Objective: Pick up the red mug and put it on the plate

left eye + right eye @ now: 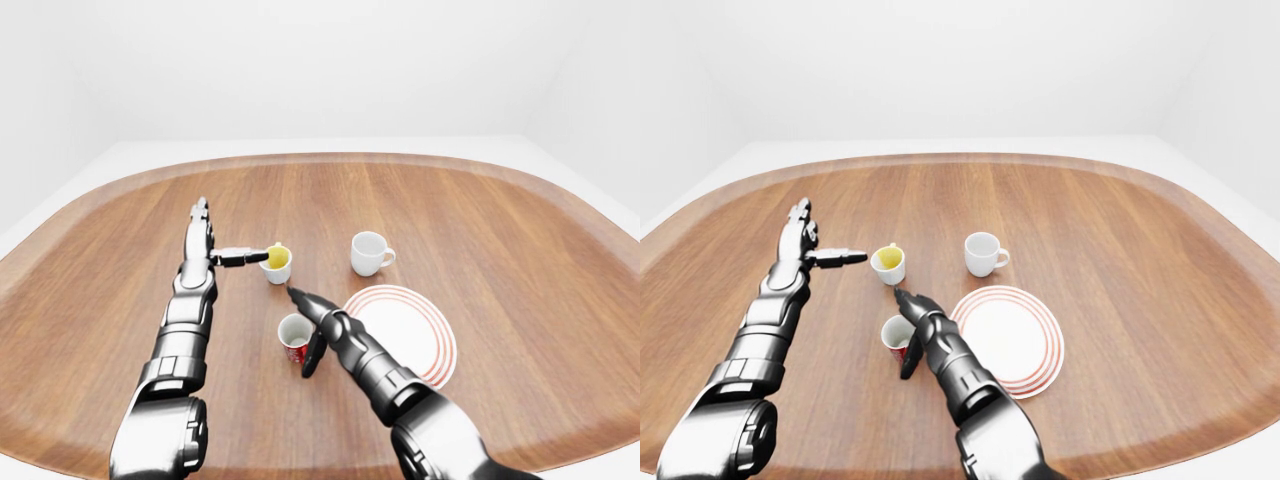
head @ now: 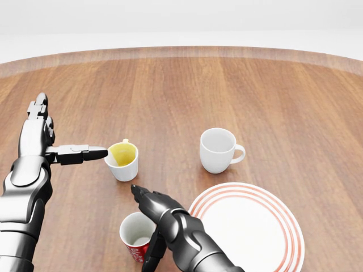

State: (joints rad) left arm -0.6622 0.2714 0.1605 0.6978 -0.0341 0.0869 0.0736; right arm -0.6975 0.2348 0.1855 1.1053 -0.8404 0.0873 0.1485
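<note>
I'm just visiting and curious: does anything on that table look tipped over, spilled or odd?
Nothing stands out. The red mug, yellow-lined cup and white mug all stand upright on the wooden table, and the red-ringed plate lies flat and bare.

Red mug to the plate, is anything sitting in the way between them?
No object does. The red mug and plate sit side by side, with only the right robot hand at the mug between them. The other two mugs stand farther up the head view.

All three views look down from the robot's head over the wooden table [image 1: 520,260], the head view closest, the eye views sharing the whole tabletop
</note>
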